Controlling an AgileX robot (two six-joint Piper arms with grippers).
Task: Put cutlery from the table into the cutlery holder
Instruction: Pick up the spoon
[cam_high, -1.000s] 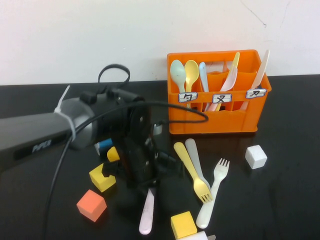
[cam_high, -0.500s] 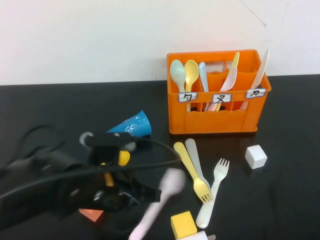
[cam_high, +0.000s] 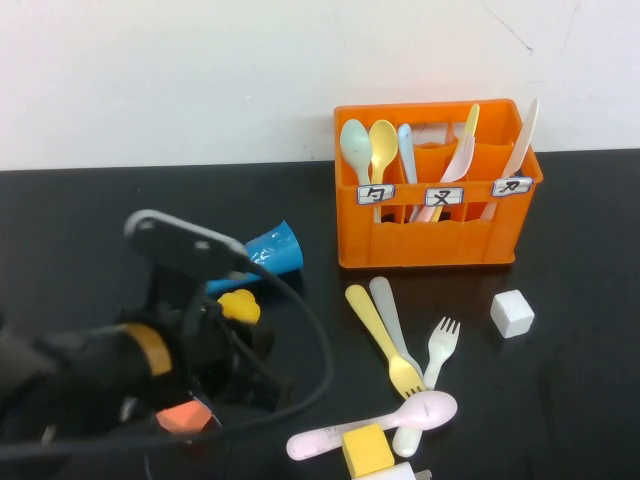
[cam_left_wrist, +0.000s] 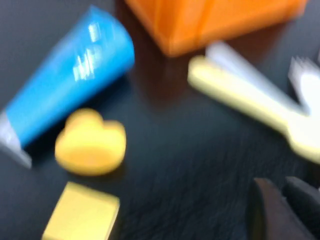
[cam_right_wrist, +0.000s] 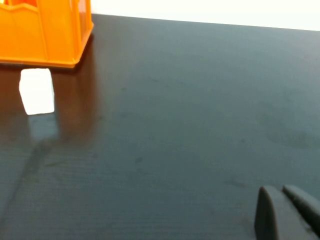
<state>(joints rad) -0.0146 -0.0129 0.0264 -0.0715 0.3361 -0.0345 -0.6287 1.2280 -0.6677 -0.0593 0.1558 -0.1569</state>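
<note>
Since light, stiff and slick (probably skids), best pinching pink spoon (cam_high: 372, 426) mid-handle. Left gripper (cam_left_wrist: 280, 210) near-left, jaws nearly shut, empty; right gripper (cam_right_wrist: 287, 212) far-right, closed, empty.

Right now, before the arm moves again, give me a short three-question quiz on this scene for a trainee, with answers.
1. True or false: the left gripper, low over the table's near left, holds the pale pink spoon.
2. Pick one: the spoon's bowl rests across A) the cream-white fork, B) the blue cone, C) the orange cube.
3. Fill in: the right gripper, fingers shut, hangs over bare black table, with a ___ cube beside the orange cutlery holder in its view.

Key:
1. False; the spoon lies loose on the table.
2. A.
3. White.
</note>
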